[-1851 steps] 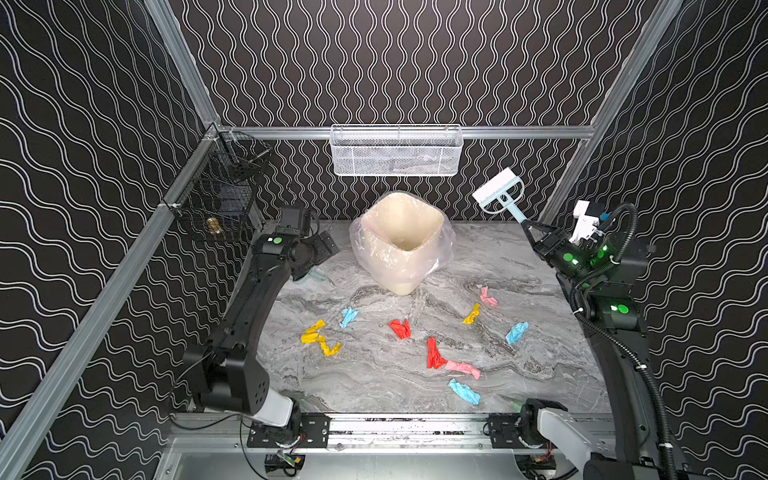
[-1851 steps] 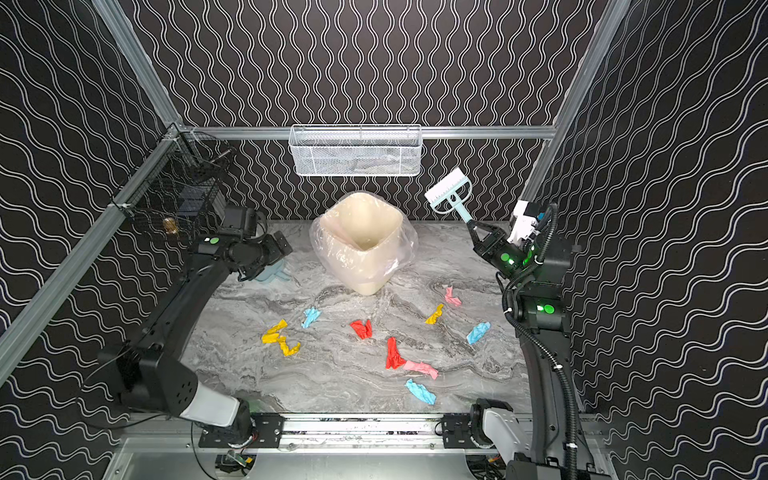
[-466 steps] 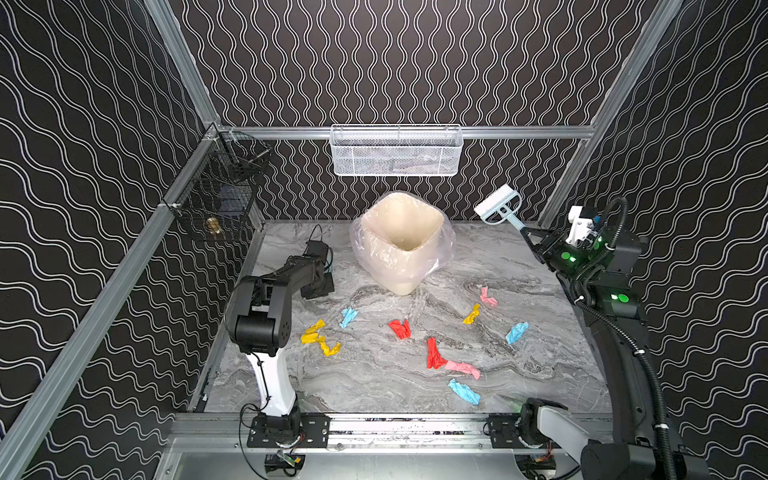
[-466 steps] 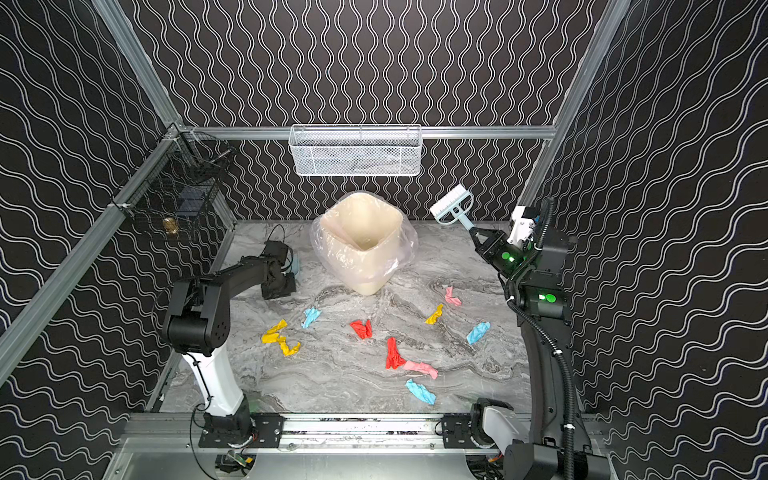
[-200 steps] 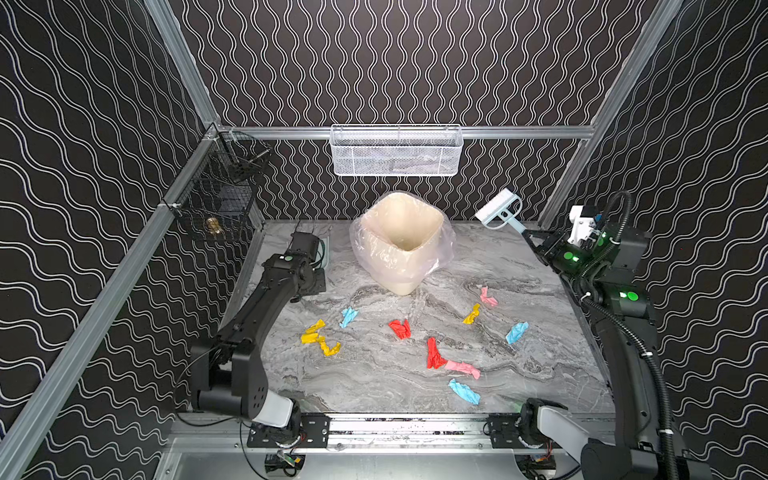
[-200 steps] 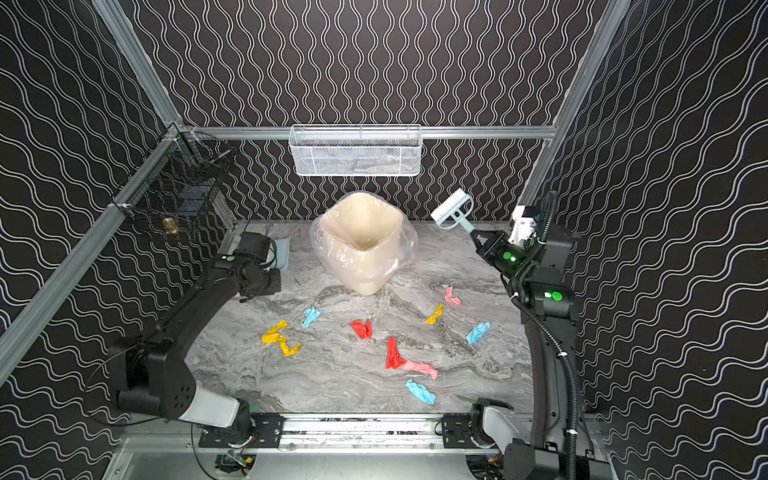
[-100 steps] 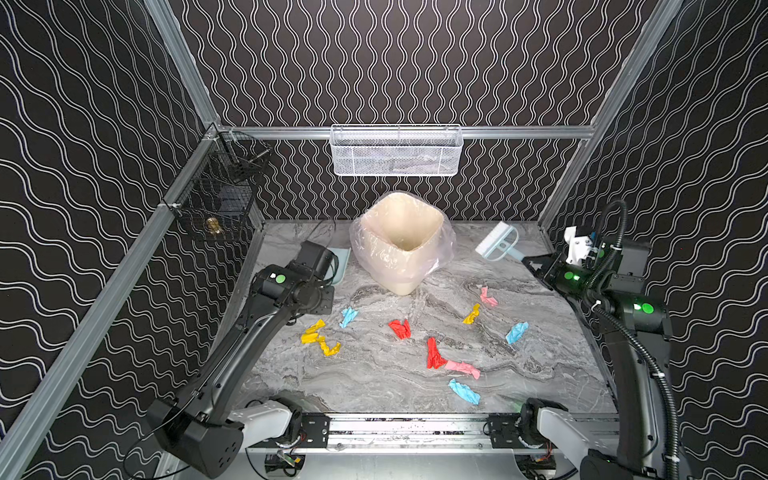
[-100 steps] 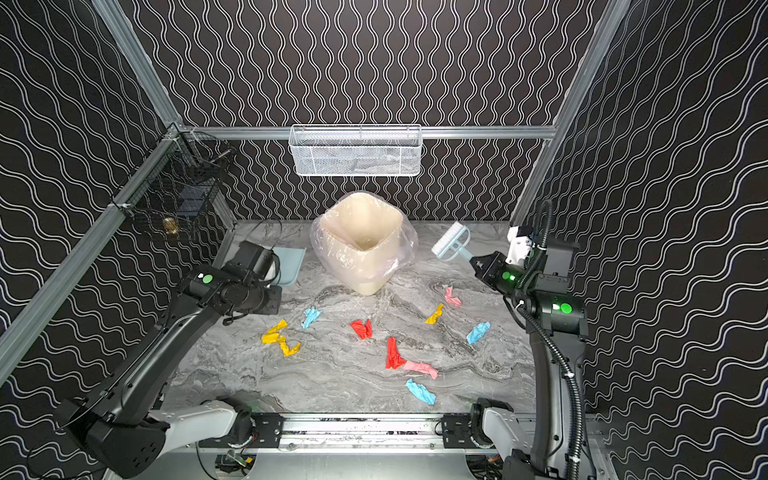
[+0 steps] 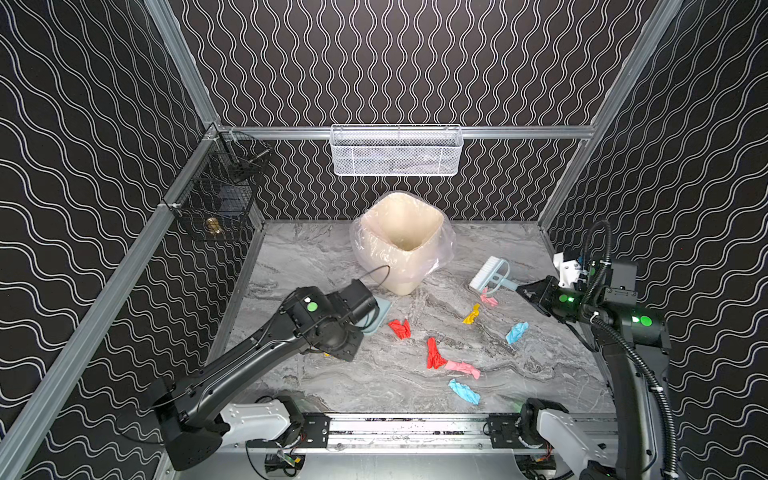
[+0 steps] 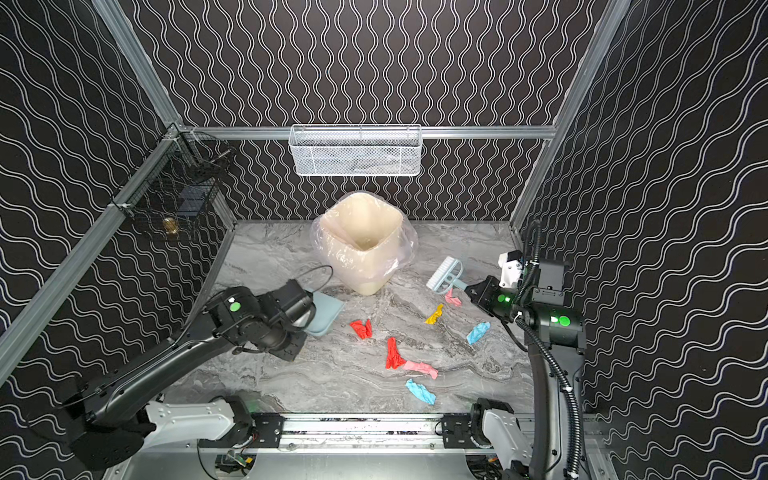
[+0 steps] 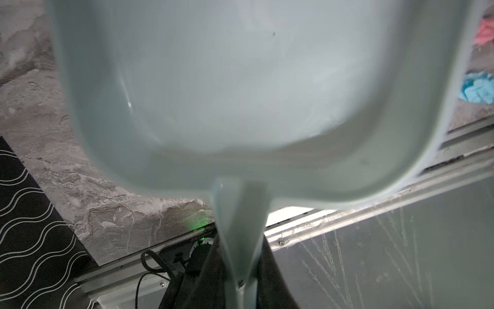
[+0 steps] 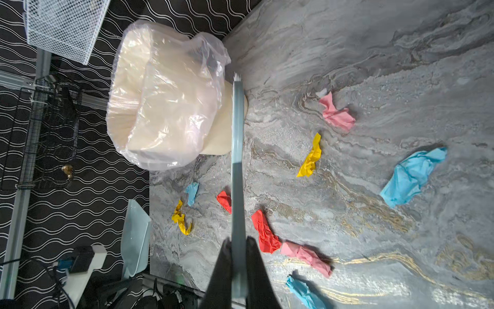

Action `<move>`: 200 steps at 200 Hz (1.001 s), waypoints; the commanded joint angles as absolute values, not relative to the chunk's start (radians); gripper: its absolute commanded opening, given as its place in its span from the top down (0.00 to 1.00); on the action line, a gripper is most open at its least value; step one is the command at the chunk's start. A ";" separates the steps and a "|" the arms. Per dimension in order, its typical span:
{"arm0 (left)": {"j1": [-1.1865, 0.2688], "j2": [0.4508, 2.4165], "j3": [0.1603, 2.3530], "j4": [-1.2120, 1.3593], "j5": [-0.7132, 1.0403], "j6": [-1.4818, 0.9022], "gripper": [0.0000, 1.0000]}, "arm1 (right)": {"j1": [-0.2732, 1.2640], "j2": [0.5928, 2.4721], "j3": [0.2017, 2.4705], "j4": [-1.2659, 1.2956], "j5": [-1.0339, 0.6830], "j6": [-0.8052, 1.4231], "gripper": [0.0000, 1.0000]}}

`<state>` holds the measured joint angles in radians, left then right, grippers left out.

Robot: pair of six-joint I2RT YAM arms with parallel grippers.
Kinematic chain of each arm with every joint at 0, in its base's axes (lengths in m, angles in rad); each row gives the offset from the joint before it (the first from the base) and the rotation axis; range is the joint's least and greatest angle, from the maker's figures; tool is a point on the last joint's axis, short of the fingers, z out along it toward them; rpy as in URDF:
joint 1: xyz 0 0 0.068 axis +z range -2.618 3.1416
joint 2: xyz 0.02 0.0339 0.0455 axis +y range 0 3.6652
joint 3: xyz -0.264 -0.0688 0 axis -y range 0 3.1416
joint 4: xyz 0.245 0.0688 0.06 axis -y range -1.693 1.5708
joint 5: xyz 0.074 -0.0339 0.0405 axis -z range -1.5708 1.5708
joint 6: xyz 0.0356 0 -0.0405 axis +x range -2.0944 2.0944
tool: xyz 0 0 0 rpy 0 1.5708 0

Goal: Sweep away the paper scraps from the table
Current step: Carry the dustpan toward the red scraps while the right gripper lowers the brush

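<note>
Across the grey-and-white marble-veined tabletop (image 9: pixel 311 257), in front of the cream plastic bin lined with a clear bag (image 9: pixel 395 270), the small crumpled paper scraps (image 9: pixel 434 353) lie scattered in red, yellow, pink and light blue. Most are apart from one another, though one red strip lies against a pink one well in front of the bin.

Just in front of the bin's base and to its left, the left end effector (image 11: pixel 242 267) is clamped on the handle of a pale blue plastic dustpan (image 10: pixel 328 311). The pan sits near a red scrap without touching it. Two yellow scraps and a light blue one beside the pan show only in the right wrist view; the left arm covers them in both top views.

Right of the bin, the right end effector (image 12: pixel 238 246) is closed tight on the thin handle of a pale blue brush with white bristles (image 9: pixel 490 272). The brush head is up in the air, its bristles clear of the tabletop and the scraps.
</note>
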<state>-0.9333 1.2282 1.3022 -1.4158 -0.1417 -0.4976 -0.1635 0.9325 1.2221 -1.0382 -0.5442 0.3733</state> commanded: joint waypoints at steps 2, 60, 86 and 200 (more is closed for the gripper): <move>-1.007 1.271 1.286 -1.441 -0.111 -0.548 0.93 | -0.160 0.919 1.206 -1.106 -0.557 0.335 1.00; -1.119 1.386 1.231 -1.400 -0.074 -0.510 0.95 | -0.028 0.922 1.190 -1.234 -0.427 0.309 1.00; -1.147 1.431 1.212 -1.375 -0.060 -0.478 0.95 | 0.155 0.935 1.170 -1.223 -0.321 0.381 1.00; -1.224 1.561 1.158 -1.229 -0.086 -0.395 0.96 | 0.416 1.094 1.144 -1.131 -0.132 0.385 1.00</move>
